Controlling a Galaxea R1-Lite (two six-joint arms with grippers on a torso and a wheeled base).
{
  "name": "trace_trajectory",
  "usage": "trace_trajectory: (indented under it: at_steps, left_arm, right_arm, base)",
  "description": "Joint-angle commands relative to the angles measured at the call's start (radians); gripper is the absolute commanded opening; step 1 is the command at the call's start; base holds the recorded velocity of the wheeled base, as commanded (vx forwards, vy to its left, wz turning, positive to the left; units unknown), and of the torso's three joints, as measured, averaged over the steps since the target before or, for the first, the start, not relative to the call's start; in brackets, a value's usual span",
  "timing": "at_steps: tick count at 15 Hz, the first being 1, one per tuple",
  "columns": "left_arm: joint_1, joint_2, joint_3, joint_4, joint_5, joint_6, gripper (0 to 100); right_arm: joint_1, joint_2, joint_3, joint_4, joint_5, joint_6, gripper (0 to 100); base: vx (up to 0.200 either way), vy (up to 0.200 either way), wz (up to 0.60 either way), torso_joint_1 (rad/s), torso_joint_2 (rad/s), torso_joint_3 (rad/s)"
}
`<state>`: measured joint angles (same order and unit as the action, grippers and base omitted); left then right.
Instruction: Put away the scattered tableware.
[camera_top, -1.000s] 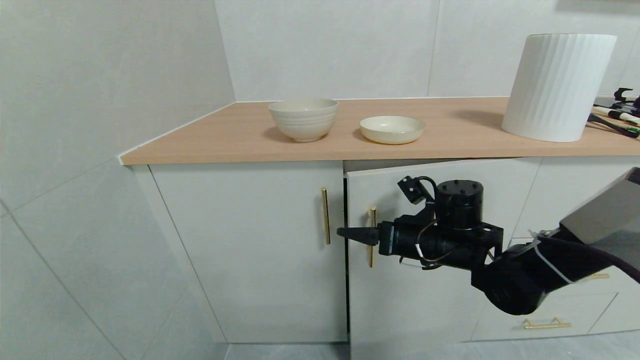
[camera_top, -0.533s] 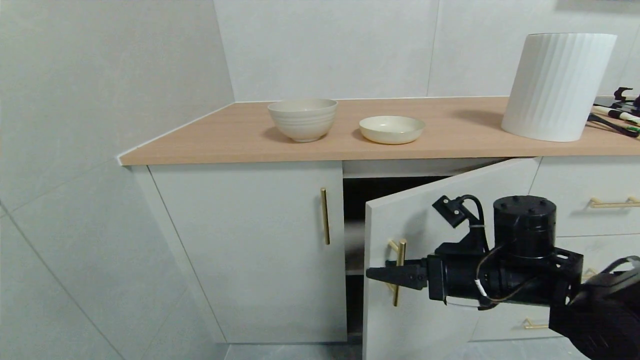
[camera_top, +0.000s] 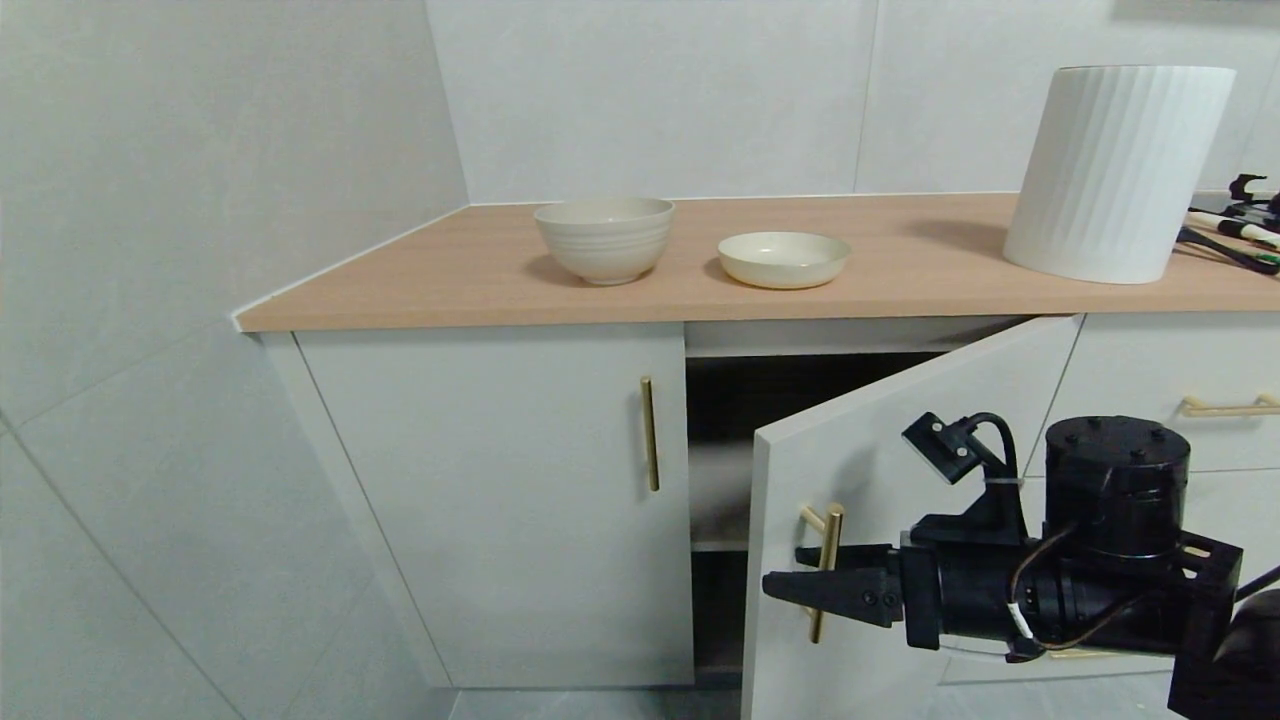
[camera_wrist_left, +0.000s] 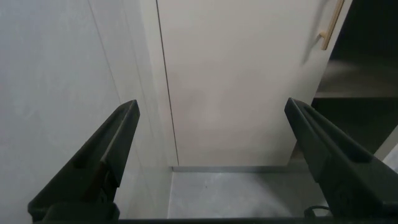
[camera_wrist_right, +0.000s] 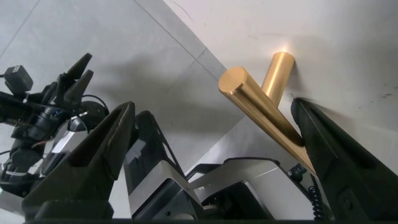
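Observation:
A cream ribbed bowl (camera_top: 605, 238) and a shallow cream dish (camera_top: 783, 258) stand side by side on the wooden counter (camera_top: 450, 280). Below them the right cupboard door (camera_top: 880, 430) stands partly swung out, and a dark inside with a shelf (camera_top: 720, 480) shows behind it. My right gripper (camera_top: 800, 585) is low in front of that door, open, with one finger (camera_wrist_right: 336, 162) against the gold handle (camera_wrist_right: 261, 106) and the bar running behind it. My left gripper (camera_wrist_left: 211, 155) hangs open near the floor, facing the shut left door (camera_wrist_left: 230, 81), with nothing between its fingers.
A tall white ribbed cylinder (camera_top: 1115, 170) stands at the counter's right, with pens (camera_top: 1235, 235) beyond it. Drawers with gold handles (camera_top: 1225, 405) lie to the right of the swung door. A tiled wall (camera_top: 150, 300) closes the left side.
The right cupboard door has swung from barely ajar to well out. My right gripper has drawn back to the right, staying at the gold handle. Bowl and dish have not moved.

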<state>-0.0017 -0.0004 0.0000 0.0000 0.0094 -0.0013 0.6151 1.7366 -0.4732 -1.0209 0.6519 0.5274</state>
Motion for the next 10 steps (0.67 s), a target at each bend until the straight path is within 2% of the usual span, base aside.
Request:
trace_trajectory:
  at_steps: [1,3,5,7,9,10]
  left_arm:
    - [0.0,0.0,0.0,0.0,0.0,0.001,100]
    - [0.0,0.0,0.0,-0.002,-0.003,0.047,100]
    - [0.0,0.0,-0.041,-0.003,-0.039,0.05,100]
    - [-0.021,0.122,-0.279,0.067,-0.253,0.044,100]
    - [-0.023,0.355,-0.462,0.094,-0.327,0.038,100]
    - [-0.023,0.442,-0.509,0.091,-0.35,0.038,100]
  right_arm:
    - [0.0,-0.005,0.001,-0.004,0.003,-0.001,100]
    - [0.0,0.0,0.001,-0.004,0.003,-0.001,100]
    - [0.002,0.0,0.001,-0.004,0.003,-0.001,100]
    - [0.0,-0.003,0.001,-0.005,0.003,-0.003,100]
    - [0.0,-0.008,0.001,-0.005,0.003,-0.003,100]
    - [0.0,-0.006,0.001,-0.005,0.003,-0.003,100]
  base:
    - [0.0,0.0,0.0,0.0,0.0,0.0]
    - [0.0,0.0,0.0,0.0,0.0,0.0]
    - [0.0,0.0,0.0,0.0,0.0,0.0]
    - [0.0,0.0,0.0,0.0,0.0,0.0]
    - [0.0,0.0,0.0,0.0,0.0,0.0]
    - [0.0,0.0,0.0,0.0,0.0,0.0]
